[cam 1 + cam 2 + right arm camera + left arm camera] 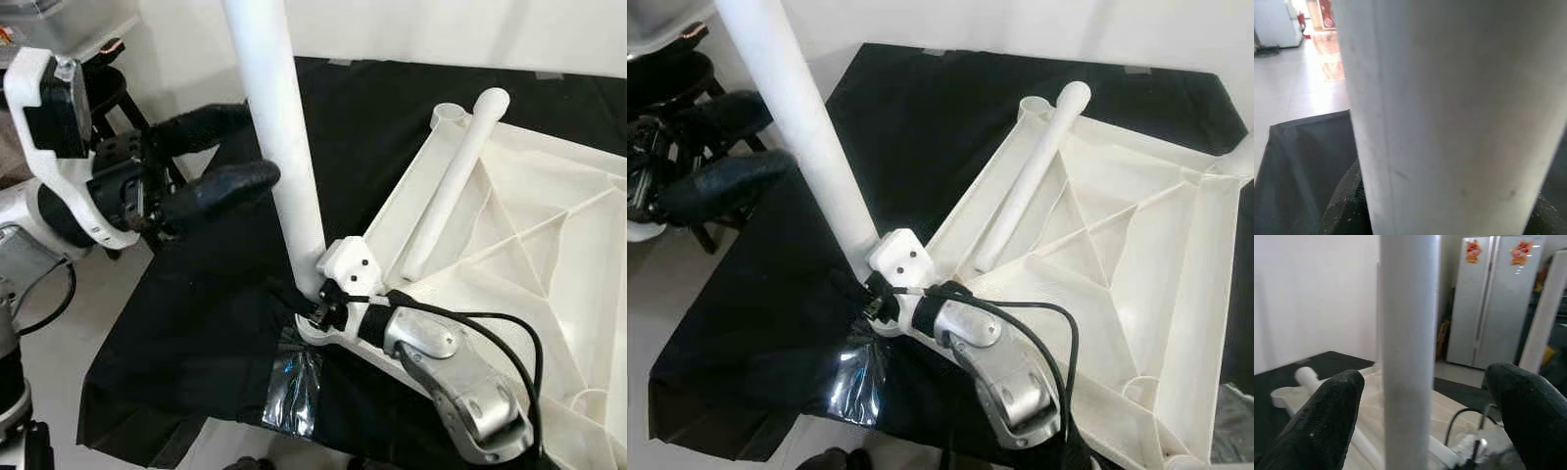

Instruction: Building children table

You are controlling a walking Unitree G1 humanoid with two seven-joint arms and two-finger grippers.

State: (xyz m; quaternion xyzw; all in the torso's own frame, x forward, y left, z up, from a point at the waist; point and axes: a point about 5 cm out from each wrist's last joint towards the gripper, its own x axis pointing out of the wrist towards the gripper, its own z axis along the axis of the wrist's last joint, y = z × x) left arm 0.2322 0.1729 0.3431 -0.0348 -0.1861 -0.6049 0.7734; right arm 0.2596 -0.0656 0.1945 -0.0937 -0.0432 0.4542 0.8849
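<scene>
White tabletop lies upside down on black cloth, ribs up. One white leg stands near upright at tabletop's near corner socket, slightly tilted. Right tool is clenched on that leg's base, right at the socket; in right wrist view the leg sits between its black fingers. Left tool is released, fingers spread, just beside leg's mid part w/o touching; left wrist view has the leg between both fingers. A 2nd leg lies flat on the tabletop underside. Clear plastic wrap lies on cloth near the corner.
</scene>
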